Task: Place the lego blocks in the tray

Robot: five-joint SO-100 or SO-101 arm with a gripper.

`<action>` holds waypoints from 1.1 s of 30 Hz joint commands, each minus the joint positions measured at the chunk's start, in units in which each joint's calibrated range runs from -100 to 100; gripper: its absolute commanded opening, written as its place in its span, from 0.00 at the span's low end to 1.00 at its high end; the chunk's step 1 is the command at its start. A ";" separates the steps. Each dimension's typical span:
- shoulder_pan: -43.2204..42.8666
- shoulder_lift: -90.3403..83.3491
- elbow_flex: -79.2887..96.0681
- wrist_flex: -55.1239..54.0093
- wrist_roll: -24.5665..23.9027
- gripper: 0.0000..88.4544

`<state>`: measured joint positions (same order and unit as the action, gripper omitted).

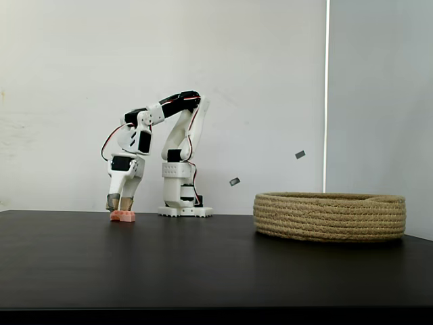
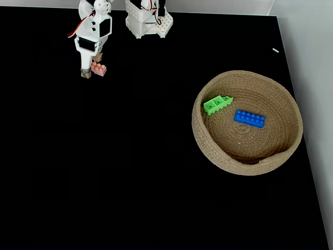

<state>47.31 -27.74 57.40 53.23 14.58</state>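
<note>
A small salmon-pink lego block (image 1: 123, 217) (image 2: 99, 69) lies on the black table at the far left, close to the arm's base. My gripper (image 1: 120, 203) (image 2: 90, 66) points straight down at it, open, fingertips just over and beside the block; I cannot tell whether they touch it. The tray (image 1: 329, 217) (image 2: 244, 165), a wide coiled-rope basket, sits at the right. Inside it lie a green lego block (image 2: 217, 104) and a blue lego block (image 2: 249, 119); in the low fixed view the tray's wall hides them.
The arm's white base (image 1: 184, 210) (image 2: 148, 23) stands at the table's far edge, right of the gripper. Bare black tabletop (image 2: 145, 146) stretches between the pink block and the tray. The table's right edge (image 2: 307, 156) runs close behind the tray.
</note>
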 commanded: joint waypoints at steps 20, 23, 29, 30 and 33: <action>-16.97 -4.68 -10.39 7.21 -6.25 0.00; -29.09 -3.39 -22.70 19.37 -11.23 0.00; -53.00 -3.48 -38.11 22.70 -21.88 0.00; -55.80 -3.48 -39.75 21.70 -22.95 0.00; -62.48 -2.36 -42.03 16.28 -24.76 0.00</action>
<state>-6.19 -30.45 23.20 73.45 -7.25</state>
